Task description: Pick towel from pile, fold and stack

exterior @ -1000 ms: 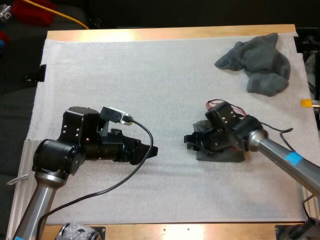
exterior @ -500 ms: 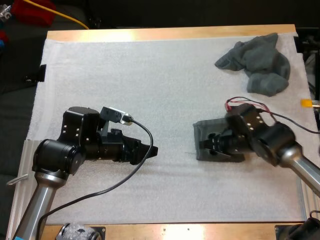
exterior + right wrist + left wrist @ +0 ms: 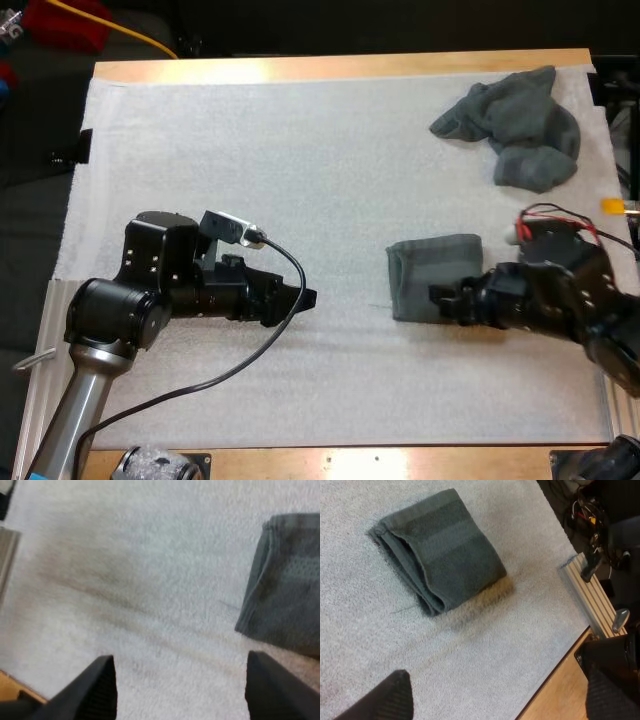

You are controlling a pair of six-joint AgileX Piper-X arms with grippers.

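- left pincer [image 3: 300, 297]: high over the white foam mat [image 3: 300, 150], left of centre, pointing toward the folded towel. Its fingers [image 3: 385, 702] stand wide apart in the left wrist view, with nothing between them.
- folded dark grey-green towel [image 3: 435, 275]: flat on the mat, right of centre, well apart from the left pincer. Neat rectangle, layered edges facing the left pincer (the left wrist view shows the layers gaping apart at the edge). I read it as the base of the stack.
- right pincer [image 3: 447, 300]: high above the folded towel's near right corner. It is spread wide in the right wrist view, with the towel off to one side and not between the tips. Holding nothing. No tip brushes the cloth.
- crumpled dark grey-green towel heap [image 3: 515, 125]: far right corner of the mat, near the far edge of the wooden tabletop [image 3: 330, 67], well apart from both pincers. Can't tell how many towels are in it.
- handling, my read: terry cloth that is soft, light and limp, not slippery, not fragile. It will sag and drape once lifted, so there is no stiffness to rely on. Take it at a raised ridge or loose corner on top of the heap. A deep pinch into the bulk likely drags extra layers along.
- right pincer is the nearer one for that pick.
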